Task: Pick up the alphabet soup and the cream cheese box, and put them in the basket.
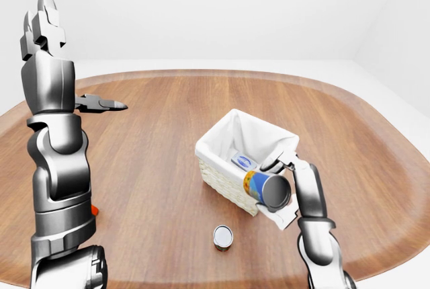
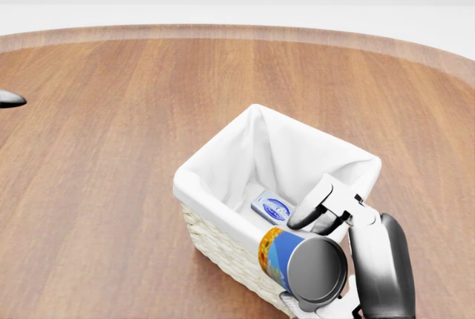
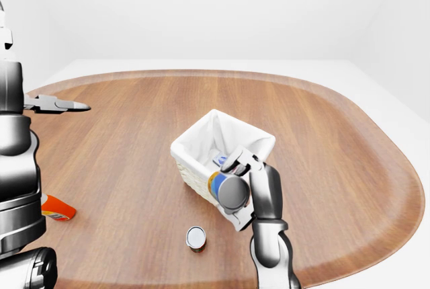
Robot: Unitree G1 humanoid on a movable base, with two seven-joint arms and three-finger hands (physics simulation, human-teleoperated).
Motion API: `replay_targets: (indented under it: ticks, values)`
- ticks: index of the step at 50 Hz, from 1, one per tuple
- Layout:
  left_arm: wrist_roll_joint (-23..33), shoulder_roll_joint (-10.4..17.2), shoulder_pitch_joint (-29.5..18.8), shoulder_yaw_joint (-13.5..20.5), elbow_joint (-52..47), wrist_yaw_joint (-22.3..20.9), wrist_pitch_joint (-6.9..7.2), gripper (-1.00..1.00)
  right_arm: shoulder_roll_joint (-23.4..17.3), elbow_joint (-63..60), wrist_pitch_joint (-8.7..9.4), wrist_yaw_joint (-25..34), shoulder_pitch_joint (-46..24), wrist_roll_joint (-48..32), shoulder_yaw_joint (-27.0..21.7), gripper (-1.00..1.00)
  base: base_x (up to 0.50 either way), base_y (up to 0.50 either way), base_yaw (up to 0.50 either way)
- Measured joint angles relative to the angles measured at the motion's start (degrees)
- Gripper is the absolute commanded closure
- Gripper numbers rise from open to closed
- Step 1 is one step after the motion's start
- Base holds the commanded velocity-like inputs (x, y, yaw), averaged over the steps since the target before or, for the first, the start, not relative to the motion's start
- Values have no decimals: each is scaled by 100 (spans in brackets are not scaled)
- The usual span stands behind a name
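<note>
The alphabet soup can lies on its side in my right hand, grey end toward the camera, with the fingers shut round it. It hangs over the lower right rim of the wicker basket, which has a white cloth lining. Inside the basket, on the bottom, lies the small blue and white cream cheese box, partly hidden by my fingers. My left hand is raised high at the left of the left-eye view, open and holding nothing.
A small upright can stands on the wooden table below the basket. An orange-red object lies at the table's left, beside my left arm. The rounded table edge runs along the top and upper right of the head view.
</note>
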Motion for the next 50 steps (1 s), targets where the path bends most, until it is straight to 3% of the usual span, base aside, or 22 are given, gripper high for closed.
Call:
replay_targets:
  ticks: [8, 33, 50]
  values:
    - [-8, 0, 3, 5, -9, 8, 0, -100, 90, 131, 247, 172, -449, 41, -170, 100, 0, 0, 0]
    - [-22, 7, -14, 4, -25, -8, 0, -100, 231, 1543, 247, 345, -2419, 142, -593, 100, 0, 0, 0]
    - [-18, 1, -9, -4, 26, 10, 0, -100, 74, 3377, 247, 116, -3806, 332, -872, 100, 0, 0, 0]
